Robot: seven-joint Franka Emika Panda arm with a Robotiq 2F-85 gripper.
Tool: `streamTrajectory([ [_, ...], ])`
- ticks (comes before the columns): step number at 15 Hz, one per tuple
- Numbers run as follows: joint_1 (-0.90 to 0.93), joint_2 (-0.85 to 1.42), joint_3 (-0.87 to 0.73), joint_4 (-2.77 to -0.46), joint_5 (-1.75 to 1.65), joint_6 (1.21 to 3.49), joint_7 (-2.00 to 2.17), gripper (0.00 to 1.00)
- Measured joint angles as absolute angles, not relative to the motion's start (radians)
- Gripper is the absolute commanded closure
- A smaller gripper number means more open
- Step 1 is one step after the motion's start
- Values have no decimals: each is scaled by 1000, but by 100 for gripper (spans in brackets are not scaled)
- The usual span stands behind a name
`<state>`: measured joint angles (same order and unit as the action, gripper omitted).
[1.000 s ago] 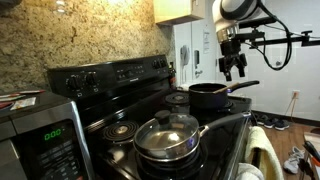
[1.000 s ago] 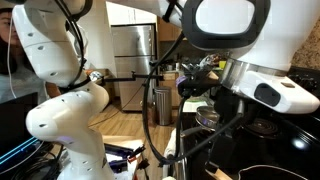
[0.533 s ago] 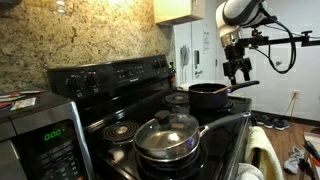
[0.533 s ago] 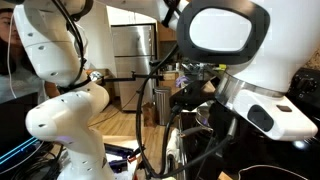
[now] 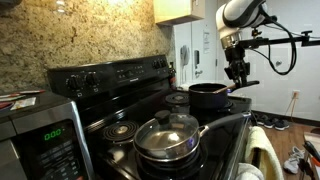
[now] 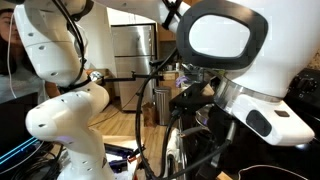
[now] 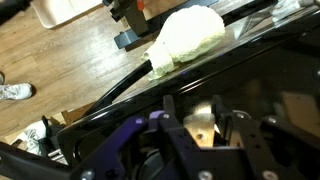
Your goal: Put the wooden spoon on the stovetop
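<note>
In an exterior view my gripper (image 5: 238, 76) hangs low over the right rim of a black pot (image 5: 208, 96) at the far end of the stovetop (image 5: 150, 106). The wrist view shows my gripper (image 7: 194, 114) with both fingers closing around a pale tan piece, the wooden spoon (image 7: 199, 127), but not yet shut on it. Only this short stretch of the spoon shows there; the rest is hidden by the gripper body. In an exterior view the spoon's handle sticks out of the black pot toward the gripper.
A steel pan with a glass lid (image 5: 168, 137) sits on the near burner, its long dark handle pointing right. A silver microwave (image 5: 35, 135) stands at the near left. A pale towel (image 7: 186, 35) hangs at the stove front above a wood floor. The arm's white body (image 6: 225, 40) blocks much of an exterior view.
The gripper has come down toward the pot's right side. Its jaws were wide a second ago and are drawing in on the tan piece.
</note>
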<state>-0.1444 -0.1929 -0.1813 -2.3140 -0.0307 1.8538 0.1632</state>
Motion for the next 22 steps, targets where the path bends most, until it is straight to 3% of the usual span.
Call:
streamTrajectory([
  [2, -143, -193, -180, -2319, -31, 1854, 161, 94],
  [11, -143, -208, -177, -2317, -31, 1855, 160, 93],
  [22, -140, -396, -106, -2195, -83, 1722, 170, 93],
])
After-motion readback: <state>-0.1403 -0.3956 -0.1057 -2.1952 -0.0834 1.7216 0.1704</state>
